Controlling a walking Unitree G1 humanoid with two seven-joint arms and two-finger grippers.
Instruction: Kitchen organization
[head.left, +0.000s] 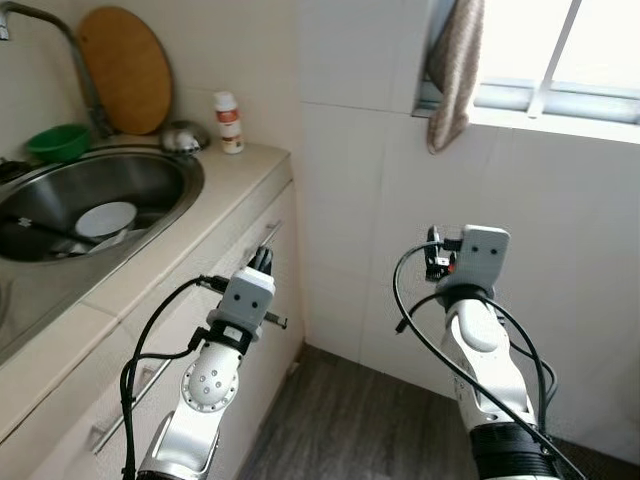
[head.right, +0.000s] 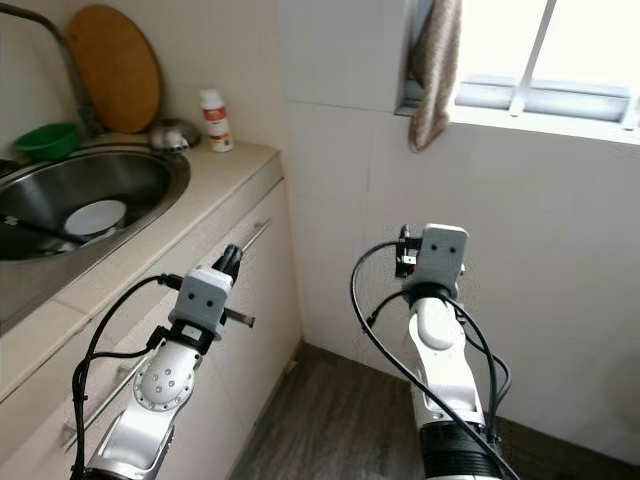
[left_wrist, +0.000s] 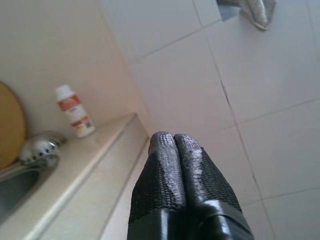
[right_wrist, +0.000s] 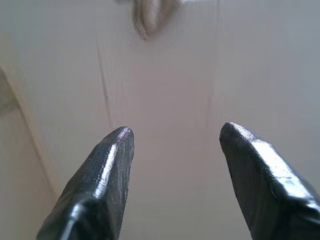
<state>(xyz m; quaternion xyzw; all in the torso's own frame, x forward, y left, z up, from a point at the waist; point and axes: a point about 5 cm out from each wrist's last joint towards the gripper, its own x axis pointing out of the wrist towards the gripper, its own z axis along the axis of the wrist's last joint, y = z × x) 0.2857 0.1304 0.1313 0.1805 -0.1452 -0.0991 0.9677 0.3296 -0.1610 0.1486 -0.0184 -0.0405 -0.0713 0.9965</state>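
Observation:
My left gripper (left_wrist: 173, 137) is shut with nothing in it. It is held in front of the cabinet face, just below the beige counter's (head.left: 215, 215) edge. My right gripper (right_wrist: 175, 132) is open and empty, facing the white tiled wall under the window. A white bottle with a red label (head.left: 230, 122) stands at the back corner of the counter. Beside it lies a round steel piece (head.left: 183, 135). The steel sink (head.left: 188, 178) holds a white bowl (head.left: 105, 218) and a dark utensil. Behind the sink sits a green bowl (head.left: 58, 142).
A round wooden board (head.left: 125, 70) leans on the back wall by the faucet (head.left: 70, 45). A towel (head.left: 455, 70) hangs from the window ledge. The cabinet doors below the counter have bar handles (head.left: 130, 392). Dark wood floor (head.left: 350, 420) lies between the cabinet and the wall.

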